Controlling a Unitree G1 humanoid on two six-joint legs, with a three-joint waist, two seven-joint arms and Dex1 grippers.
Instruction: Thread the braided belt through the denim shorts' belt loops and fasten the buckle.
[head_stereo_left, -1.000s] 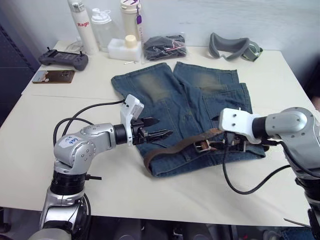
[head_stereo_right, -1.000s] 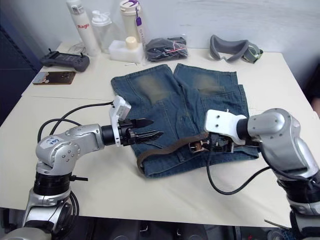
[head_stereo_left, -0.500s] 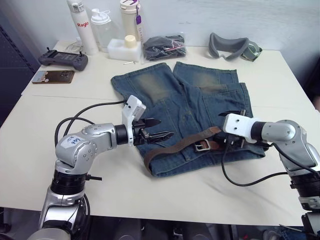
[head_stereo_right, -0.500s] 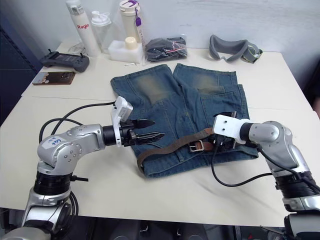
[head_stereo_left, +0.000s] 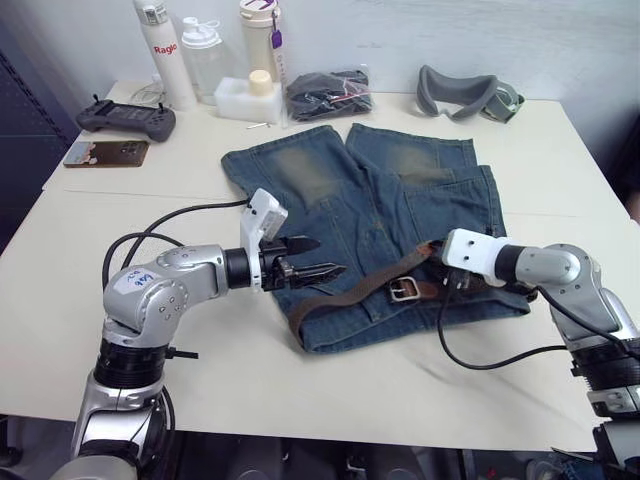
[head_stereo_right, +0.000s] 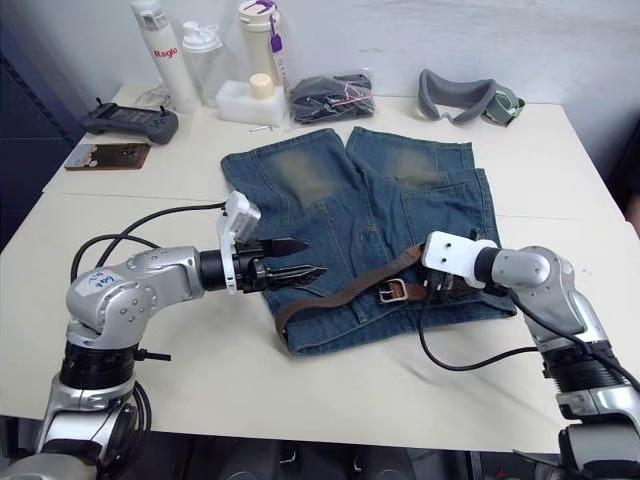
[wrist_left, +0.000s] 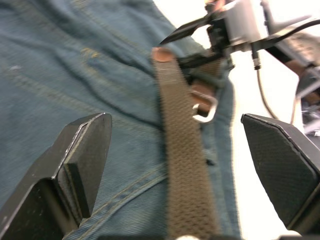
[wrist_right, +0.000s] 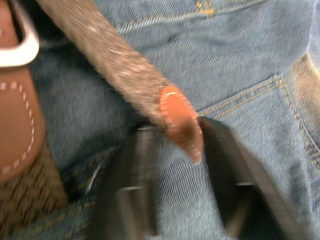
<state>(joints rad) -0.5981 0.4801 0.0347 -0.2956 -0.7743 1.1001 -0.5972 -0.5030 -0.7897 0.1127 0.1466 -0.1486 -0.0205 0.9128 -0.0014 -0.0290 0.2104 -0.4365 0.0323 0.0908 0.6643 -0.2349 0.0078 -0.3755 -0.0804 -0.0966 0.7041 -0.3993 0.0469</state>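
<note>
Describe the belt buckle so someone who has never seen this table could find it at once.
Start at the denim shorts spread in the middle of the table. Along their near edge lies the braided belt, a dark-brown woven strap. Follow it toward the right hand: the buckle is the small silver rectangular frame beside a tan leather tab, the only metal piece on the shorts.

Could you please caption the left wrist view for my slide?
Open left gripper poised over the braided belt lying across the denim shorts.
</note>
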